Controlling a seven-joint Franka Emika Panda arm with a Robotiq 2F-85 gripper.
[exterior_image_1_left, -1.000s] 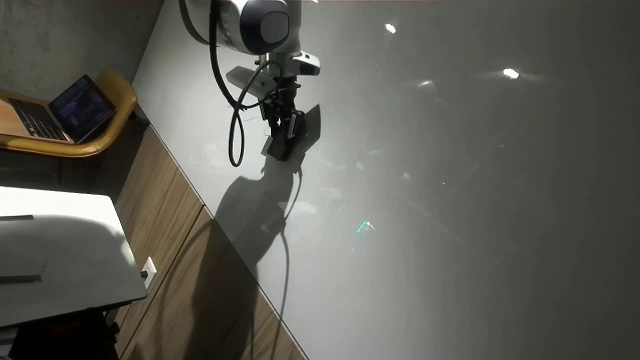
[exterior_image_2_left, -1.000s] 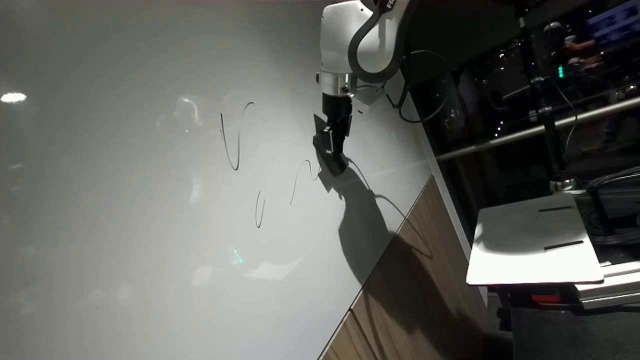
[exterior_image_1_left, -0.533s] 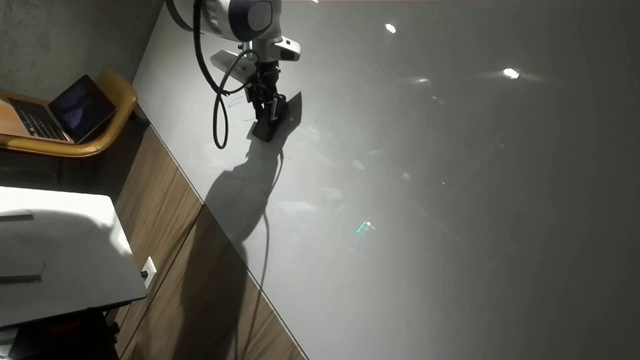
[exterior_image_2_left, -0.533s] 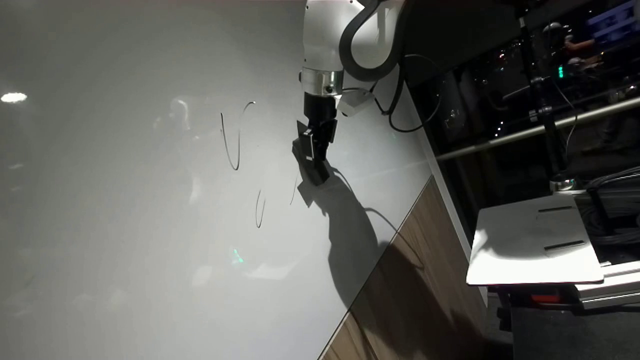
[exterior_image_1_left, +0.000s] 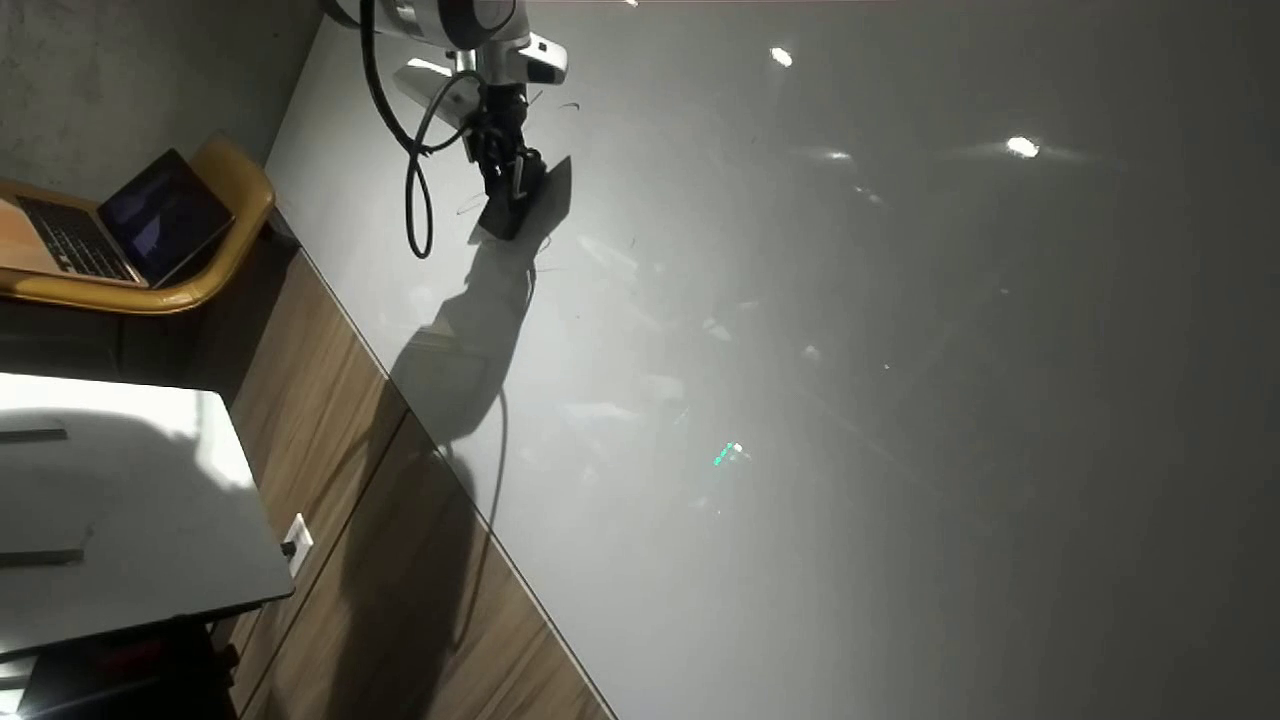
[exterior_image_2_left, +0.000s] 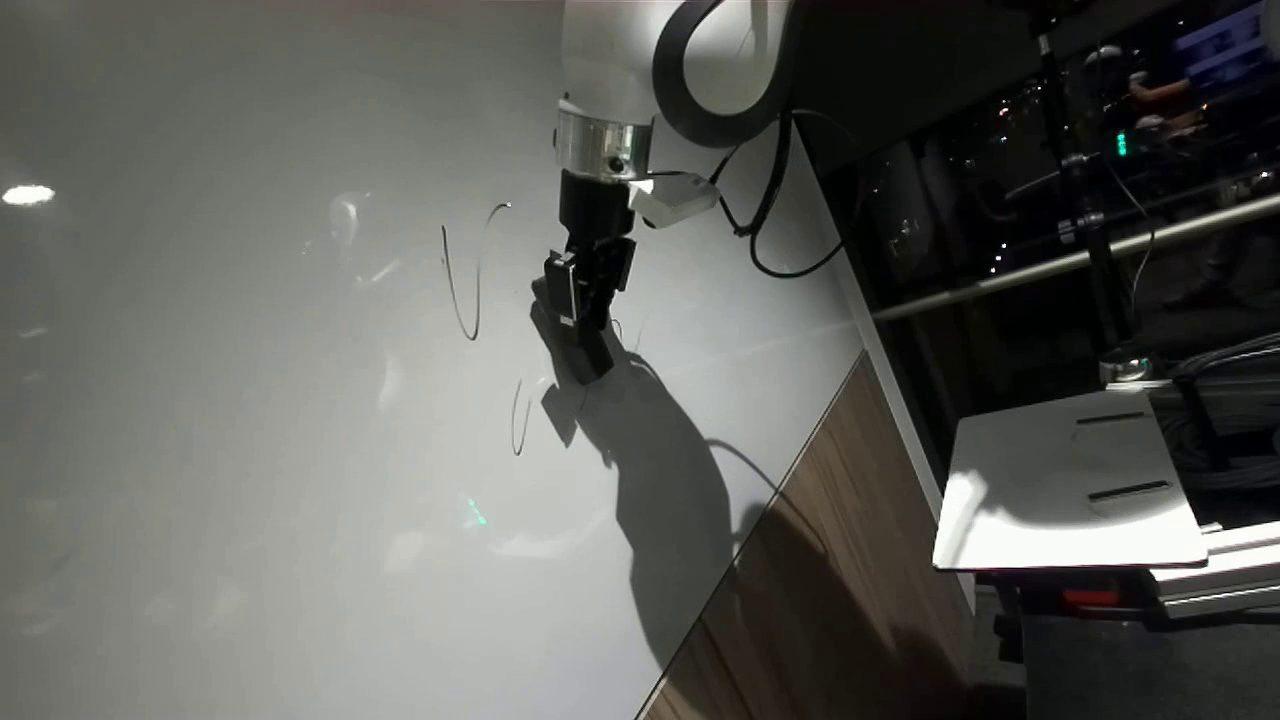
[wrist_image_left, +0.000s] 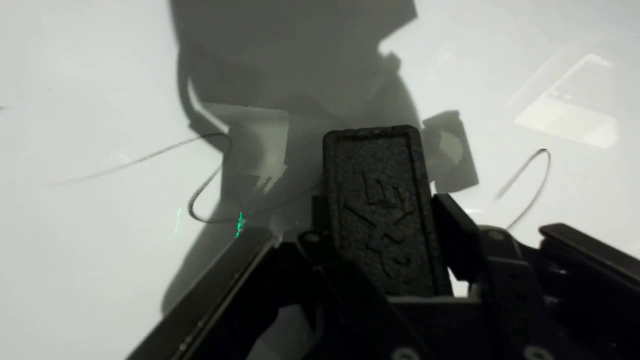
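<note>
the arm (exterior_image_2_left: 612, 60) reaches in from the top of both exterior views, its claw (exterior_image_2_left: 587, 300) pointing downward and clamped on the sides of one black block (wrist_image_left: 382, 210). the block is just over the glossy white board (exterior_image_1_left: 850, 600); i cannot tell whether they touch. in an exterior view two dark u-shaped strokes (exterior_image_2_left: 472, 336) show near it; one laptop (exterior_image_1_left: 165, 215) sits on one yellow chair (exterior_image_1_left: 252, 200).
</note>
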